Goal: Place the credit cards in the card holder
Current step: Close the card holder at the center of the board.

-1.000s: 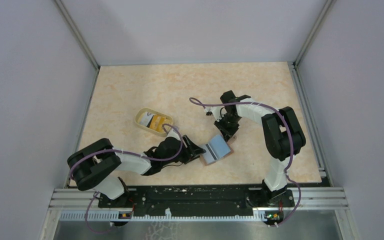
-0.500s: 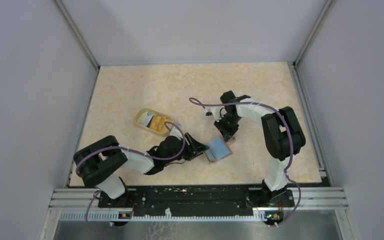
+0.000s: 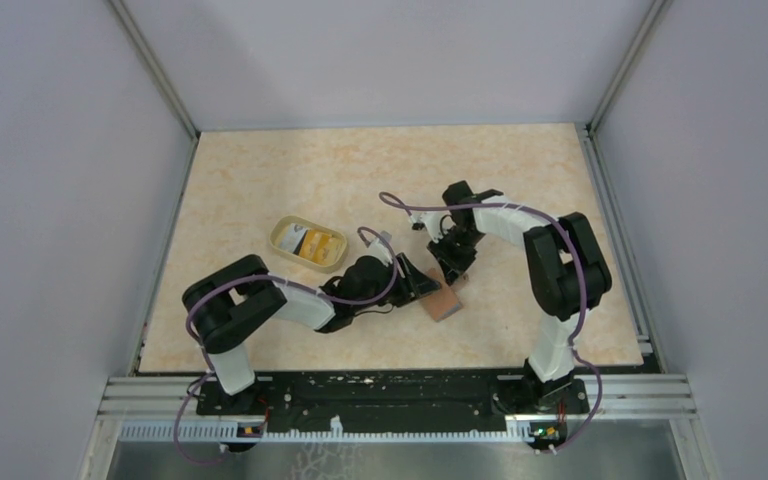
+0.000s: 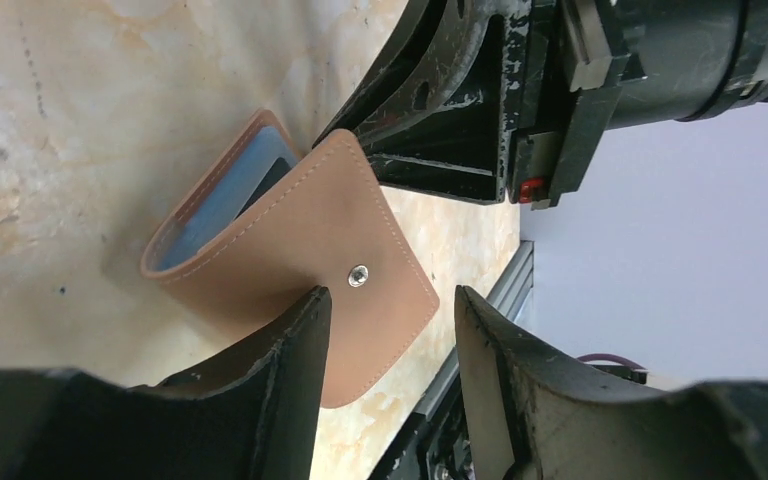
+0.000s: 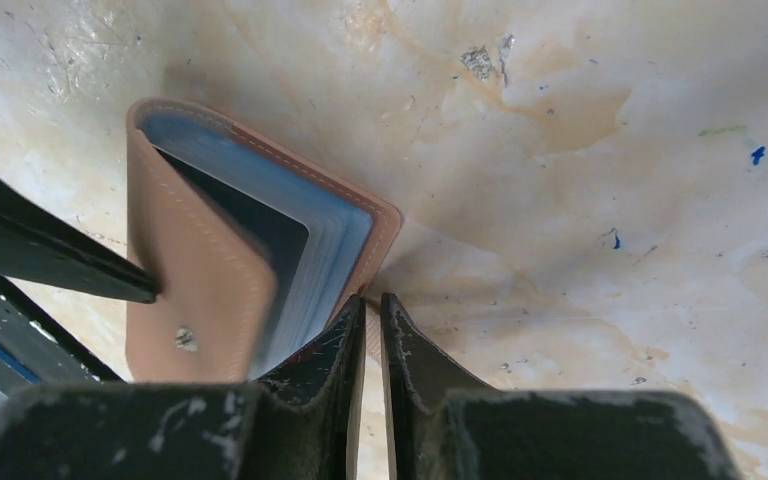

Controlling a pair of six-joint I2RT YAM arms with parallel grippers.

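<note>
Marbled tabletop (image 3: 310, 170): right claw (image 5: 372, 302) pinches half-folded card holder (image 4: 300, 230); left claw (image 4: 390, 296) spread, released

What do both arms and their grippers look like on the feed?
Both the left arm and the right arm have white link shells between bulky black joints, and each carries a thin purple cable looping along it. The left gripper and the right gripper have black, scuffed, tapering fingers.
</note>
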